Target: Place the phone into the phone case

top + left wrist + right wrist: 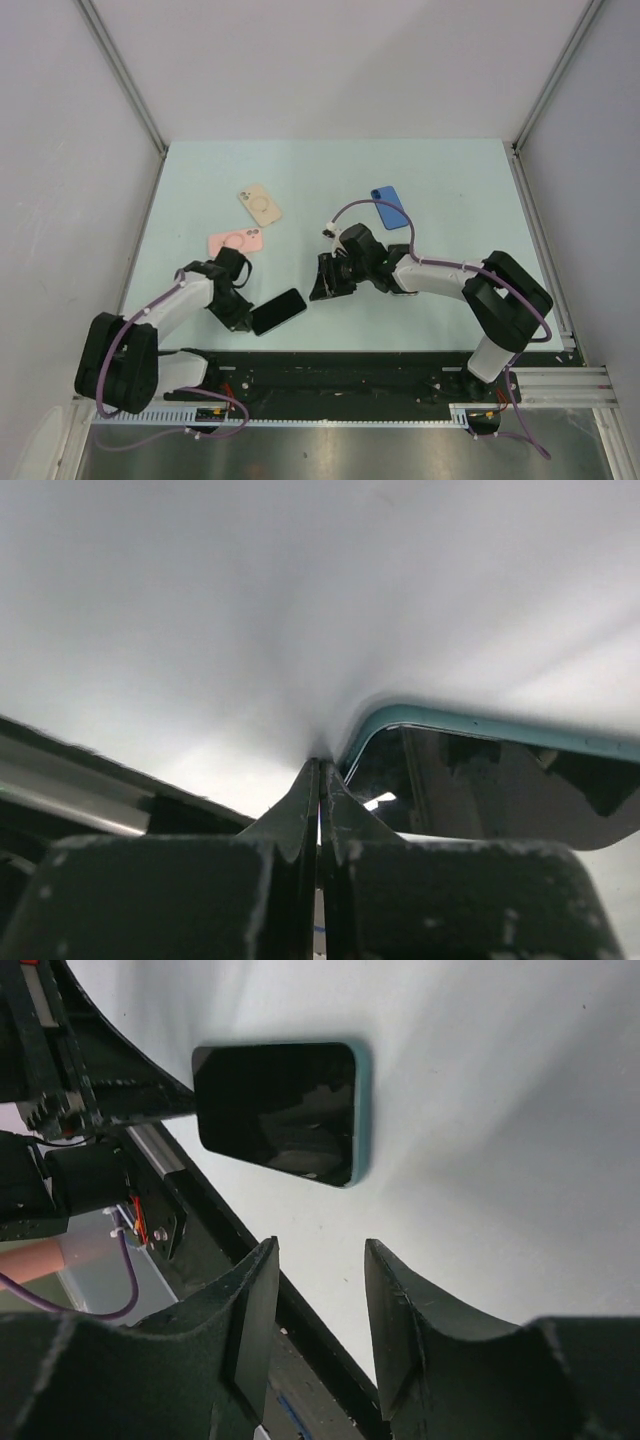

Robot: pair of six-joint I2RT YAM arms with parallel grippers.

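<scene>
The phone (279,311) lies screen up near the table's front edge, a dark slab with a teal rim. My left gripper (243,316) is shut, low on the table, with its tips at the phone's left corner. In the left wrist view the phone (490,785) lies just right of the closed gripper (320,767), not between the fingers. My right gripper (323,284) is open and empty, a little right of the phone. In the right wrist view the phone (280,1110) lies ahead of the spread gripper (320,1252). A pink case (236,242) lies behind the left gripper.
A beige case (260,204) lies further back at the left. A blue case (390,207) lies behind the right arm. The black base rail (340,365) runs along the table's front edge, close to the phone. Grey walls stand on three sides.
</scene>
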